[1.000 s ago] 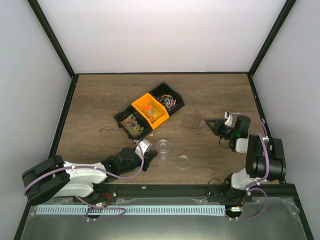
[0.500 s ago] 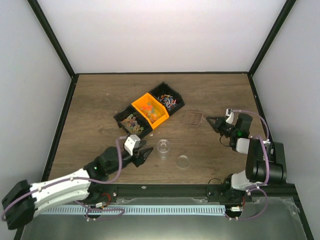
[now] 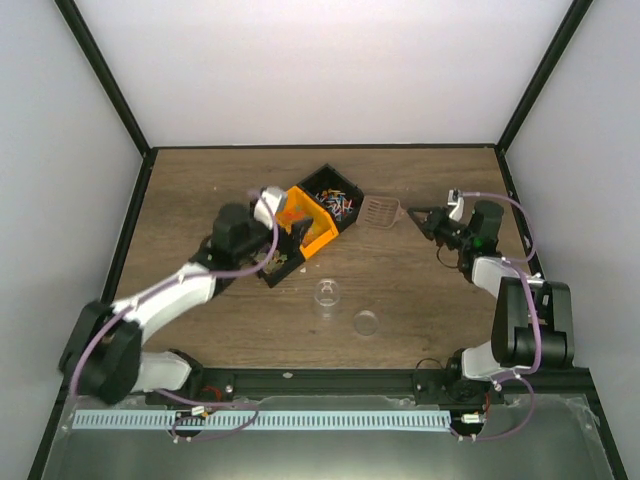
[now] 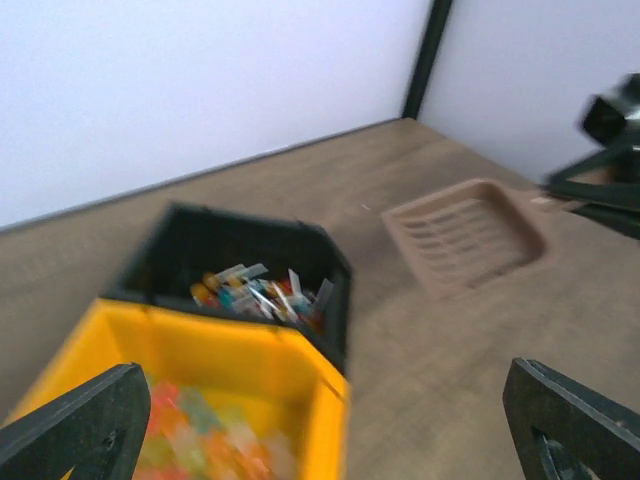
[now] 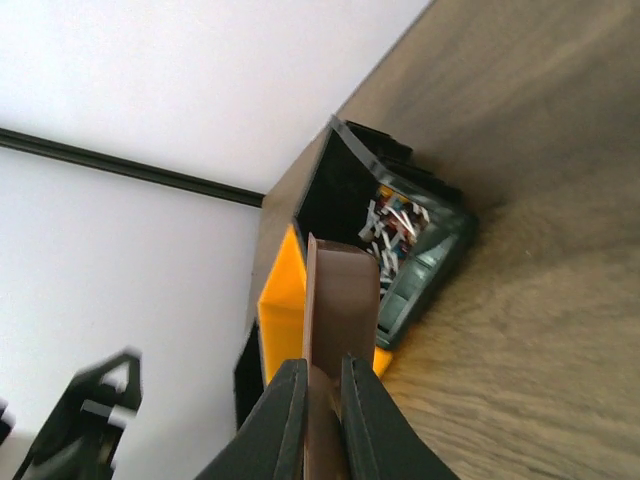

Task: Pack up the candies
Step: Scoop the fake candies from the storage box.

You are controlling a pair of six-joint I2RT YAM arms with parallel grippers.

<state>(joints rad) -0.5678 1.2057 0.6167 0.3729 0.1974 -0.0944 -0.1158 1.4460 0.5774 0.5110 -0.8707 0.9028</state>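
Left gripper: now over orange bin; jaws sprung wide
Right gripper: still pinching scoop, now beside black bin

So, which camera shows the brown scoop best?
The left wrist view: the brown scoop appears large there, its slotted bowl facing the camera, though slightly blurred. The top view shows it whole but small. The right wrist view shows it only edge-on, clamped in the right end effector.

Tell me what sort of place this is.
Most likely a robot test cell, not a shop: a wood-grain table boxed in by plain white walls on a black frame, a left arm and right arm bolted at its near edge, and small bins of candies set out.
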